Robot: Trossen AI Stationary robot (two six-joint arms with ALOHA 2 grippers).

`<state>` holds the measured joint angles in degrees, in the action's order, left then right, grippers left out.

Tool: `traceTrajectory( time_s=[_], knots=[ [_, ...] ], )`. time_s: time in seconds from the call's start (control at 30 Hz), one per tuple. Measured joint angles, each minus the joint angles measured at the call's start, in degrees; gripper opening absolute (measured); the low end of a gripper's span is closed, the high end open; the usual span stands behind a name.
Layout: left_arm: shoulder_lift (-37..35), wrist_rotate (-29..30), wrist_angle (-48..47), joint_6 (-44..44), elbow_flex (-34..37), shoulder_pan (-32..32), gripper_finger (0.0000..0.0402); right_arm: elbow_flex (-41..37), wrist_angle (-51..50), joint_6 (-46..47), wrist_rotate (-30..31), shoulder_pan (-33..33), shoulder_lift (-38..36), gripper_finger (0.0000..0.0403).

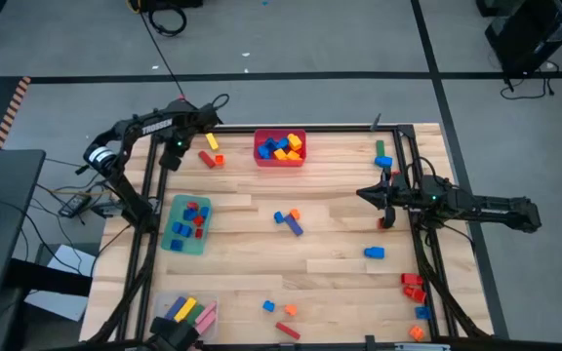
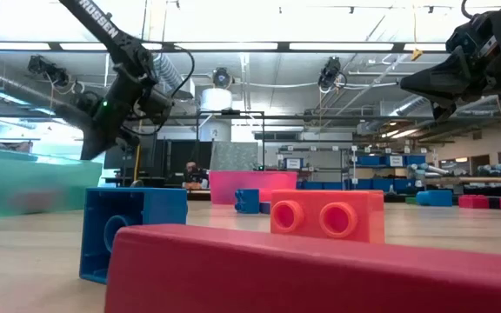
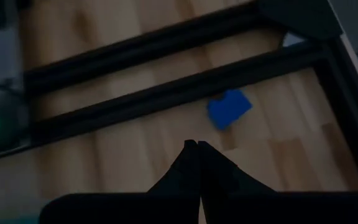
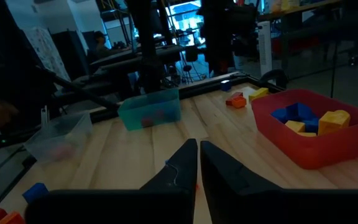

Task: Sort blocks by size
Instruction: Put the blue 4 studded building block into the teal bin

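Note:
Loose blocks lie on the wooden table: a yellow and an orange one point(image 1: 211, 151) at the far left, blue and orange ones point(image 1: 287, 218) in the middle, a blue one point(image 1: 374, 253) to the right, and red and orange ones point(image 1: 413, 286) at the near right. My left gripper point(image 1: 171, 161) is shut and empty above the table's far left corner. Its wrist view point(image 3: 196, 146) shows a blue block point(image 3: 229, 109) on the table beyond it. My right gripper point(image 1: 364, 193) hangs shut and empty above the table's right half; it also shows in its wrist view point(image 4: 199, 144).
A red bin point(image 1: 280, 148) with blue and yellow blocks stands at the far middle. A green bin point(image 1: 187, 224) with red and blue blocks stands at the left, and a clear bin point(image 1: 185, 312) with long blocks at the near left. Black frame rails point(image 1: 149, 195) run along both sides.

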<state>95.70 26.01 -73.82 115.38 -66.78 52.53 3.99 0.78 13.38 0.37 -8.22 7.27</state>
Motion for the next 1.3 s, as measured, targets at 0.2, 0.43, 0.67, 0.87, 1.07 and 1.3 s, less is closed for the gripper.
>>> traceTrajectory(
  time_s=[0.2,0.43,0.67,0.87,1.07,1.3],
  knots=[
    [0.02,0.06,5.64,-3.01,3.4,3.49,0.0,0.0,0.0,0.01,-0.01,-0.01,0.0,0.0032],
    [0.02,-3.5,12.57,-7.1,6.41,7.89,0.0,0.0,-0.01,0.0,0.01,0.01,0.0,0.003],
    [0.02,-7.04,16.23,-7.72,9.66,10.72,0.0,0.0,0.0,-0.01,-0.01,0.01,0.0,0.0034],
    [-0.13,-9.71,19.81,-10.72,9.81,12.37,0.0,0.0,-0.02,-0.01,0.01,0.0,0.01,0.003],
    [-0.13,-11.64,17.93,-12.6,7.34,12.36,0.0,0.0,0.0,0.01,-0.01,-0.01,0.0,0.0031],
    [-0.17,-7.67,13.84,-13.26,2.27,12.56,0.0,0.0,0.0,0.0,0.0,-0.01,0.0,0.0036]
  ],
)
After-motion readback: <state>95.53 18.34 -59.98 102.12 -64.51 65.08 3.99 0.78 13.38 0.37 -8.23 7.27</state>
